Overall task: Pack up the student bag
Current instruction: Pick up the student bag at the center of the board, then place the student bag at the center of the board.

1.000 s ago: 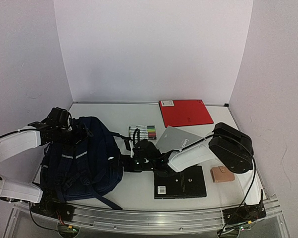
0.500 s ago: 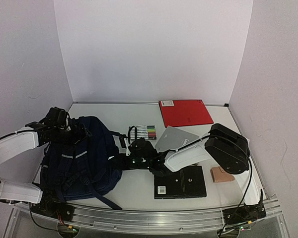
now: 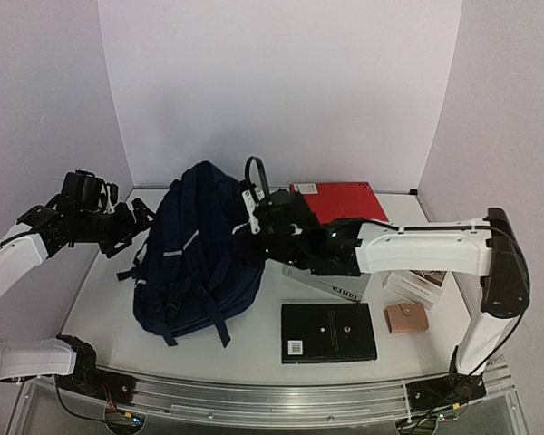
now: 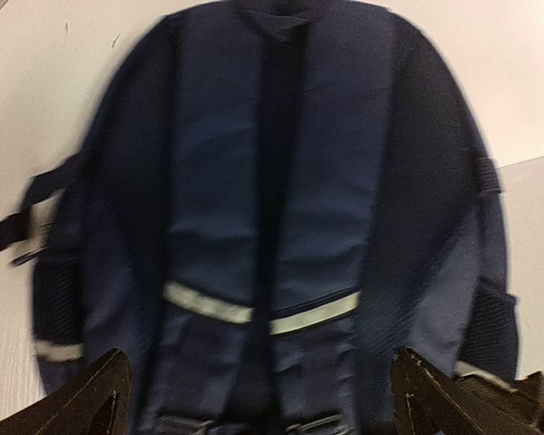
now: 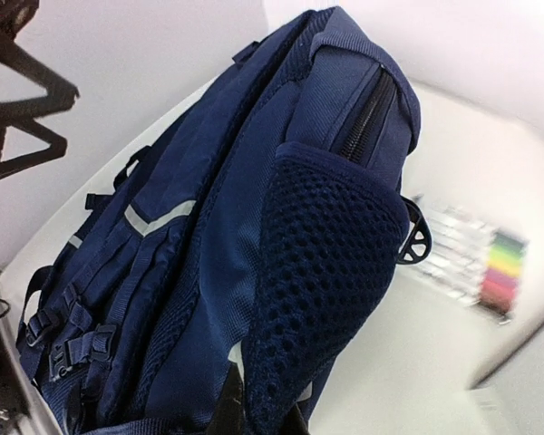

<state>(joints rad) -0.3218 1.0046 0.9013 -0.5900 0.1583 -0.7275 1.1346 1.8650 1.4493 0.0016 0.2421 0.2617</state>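
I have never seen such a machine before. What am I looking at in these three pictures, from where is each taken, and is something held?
These are two robot arms bolted at the near edge of a table. The wide picture comes from a fixed camera above and behind them; the other two come from cameras on the wrists. Each arm ends in a two-finger end effector. The right end effector is shut on the mesh pocket of the bag and holds it propped up. The left end effector is open near the bag, holding nothing. On the table lie a red folder, a black book, a tan wallet and markers.
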